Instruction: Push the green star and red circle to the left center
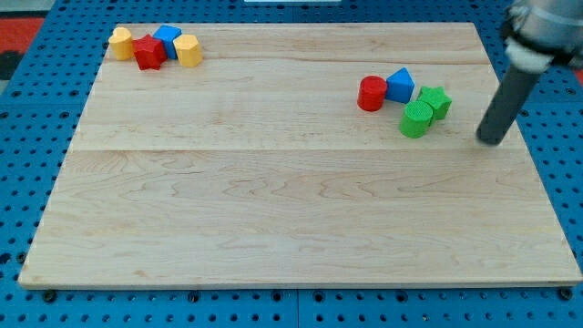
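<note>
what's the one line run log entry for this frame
tip right of green star, no contact | red circle beside blue block | neither pushed left yet

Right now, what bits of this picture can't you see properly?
- Arm: cut off by the camera view's top right edge and blurred; only the rod down to my tip shows, right of the green star.
- Blue block at the view's top left: the red block and yellow block hide its shape.
- Green circle: touching the star or not, too small to tell.
</note>
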Motion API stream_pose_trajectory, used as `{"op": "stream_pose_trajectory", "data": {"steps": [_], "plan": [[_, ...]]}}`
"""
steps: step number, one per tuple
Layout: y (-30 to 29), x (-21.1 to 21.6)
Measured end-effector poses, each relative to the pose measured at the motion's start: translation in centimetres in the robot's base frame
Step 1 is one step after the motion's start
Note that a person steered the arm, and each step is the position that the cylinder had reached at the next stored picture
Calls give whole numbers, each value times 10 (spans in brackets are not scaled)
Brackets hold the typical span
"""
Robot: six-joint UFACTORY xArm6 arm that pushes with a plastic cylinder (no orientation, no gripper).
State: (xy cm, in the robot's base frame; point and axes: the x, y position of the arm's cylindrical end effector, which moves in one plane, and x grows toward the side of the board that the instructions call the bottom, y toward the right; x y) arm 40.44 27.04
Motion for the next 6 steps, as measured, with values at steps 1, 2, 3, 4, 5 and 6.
{"op": "stream_pose_trajectory", "data": {"steps": [1,2,3,4,5,6], "plan": [[2,-53],[-93,-41],[-155,6],[-225,3],[-349,-26],[-350,-1]]}}
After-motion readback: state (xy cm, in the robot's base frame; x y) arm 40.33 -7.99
